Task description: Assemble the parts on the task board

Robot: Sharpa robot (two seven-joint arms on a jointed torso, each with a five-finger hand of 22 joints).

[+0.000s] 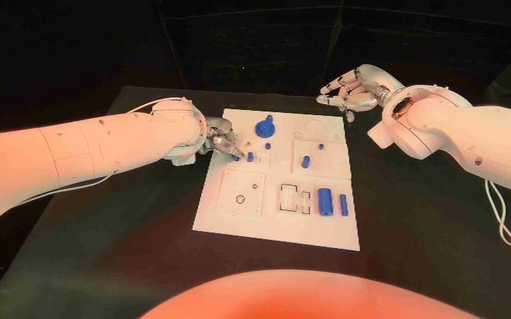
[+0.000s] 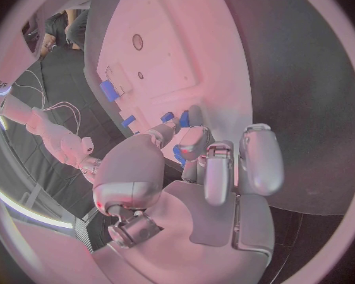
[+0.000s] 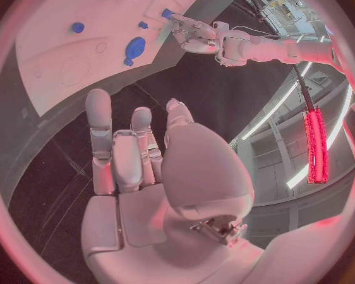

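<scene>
The white task board (image 1: 275, 223) lies in the middle of the black table. My left hand (image 1: 221, 142) is at the board's left edge and pinches a small blue part (image 1: 235, 156) at its fingertips; the left wrist view shows that part (image 2: 179, 153) between the fingers, just over the board (image 2: 170, 50). Beside it a blue peg (image 1: 250, 156) stands in the board. A blue gear-like disc (image 1: 265, 125) lies at the board's far end. My right hand (image 1: 349, 88) hovers beyond the board's far right corner, fingers apart and holding nothing.
Two blue cylinders (image 1: 325, 202) (image 1: 344, 204) lie at the board's right side, with small blue pegs (image 1: 306, 162) (image 1: 320, 146) further back. A square plate (image 1: 241, 191) with a hole sits on the board's left half. The right wrist view shows the blue disc (image 3: 134, 46).
</scene>
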